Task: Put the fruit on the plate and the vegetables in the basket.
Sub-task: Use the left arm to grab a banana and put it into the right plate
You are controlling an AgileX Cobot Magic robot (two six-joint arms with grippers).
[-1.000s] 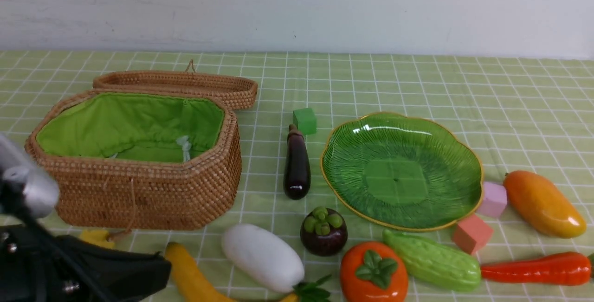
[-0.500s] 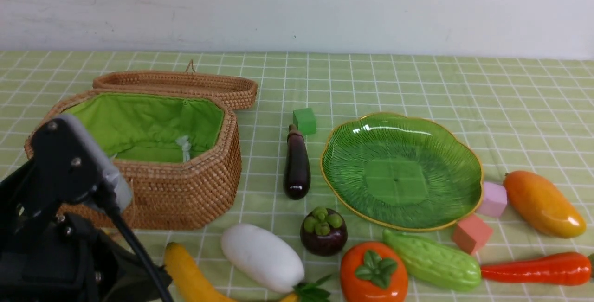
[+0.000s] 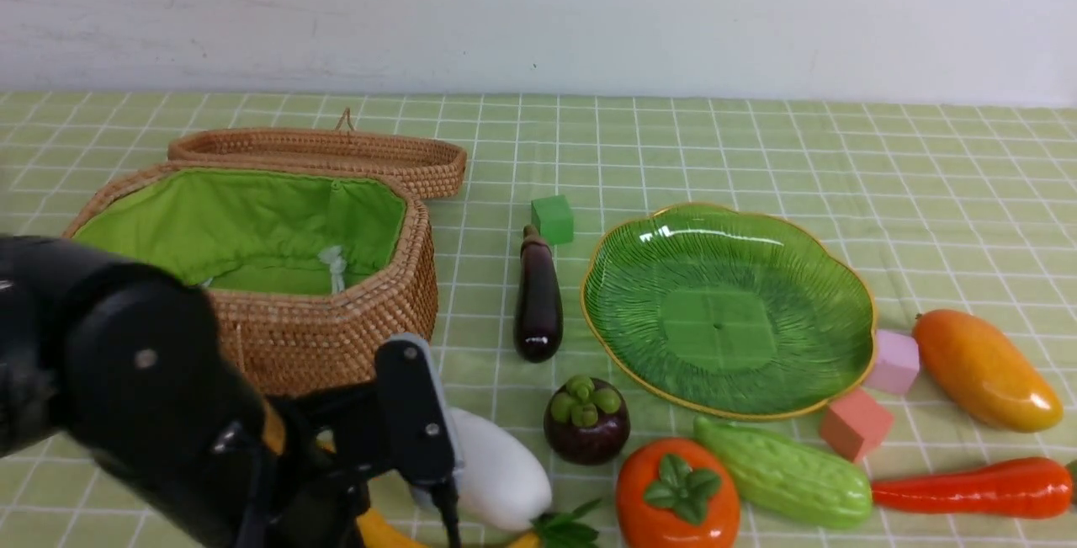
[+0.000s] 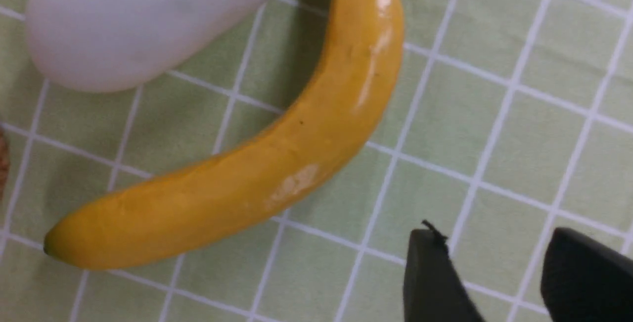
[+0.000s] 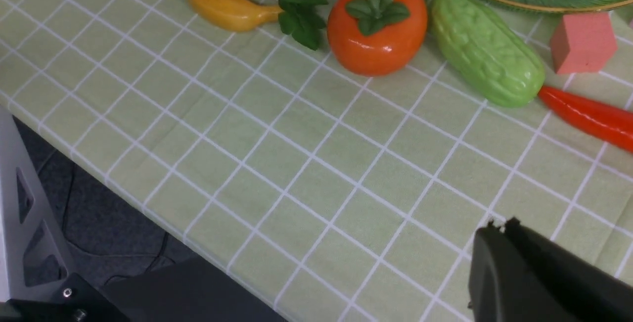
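Left wrist view showed the left gripper (image 4: pixel 494 243) parted and empty just beside the banana (image 4: pixel 257 178), which curved around the white radish (image 4: pixel 138 20). A skewed close might shove both. In the front view, the left arm (image 3: pixel 126 380) hid most of the banana. Rightward, the plate (image 3: pixel 724 312) lay bare, and the right gripper (image 5: pixel 497 230), closed up, held nothing.

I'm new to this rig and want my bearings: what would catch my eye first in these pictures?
The black left arm fills the near left corner, its end effector open beside the yellow banana. Behind it stands the open wicker basket with bright green lining; right of centre lies the glossy green plate, the orange persimmon near its front edge.
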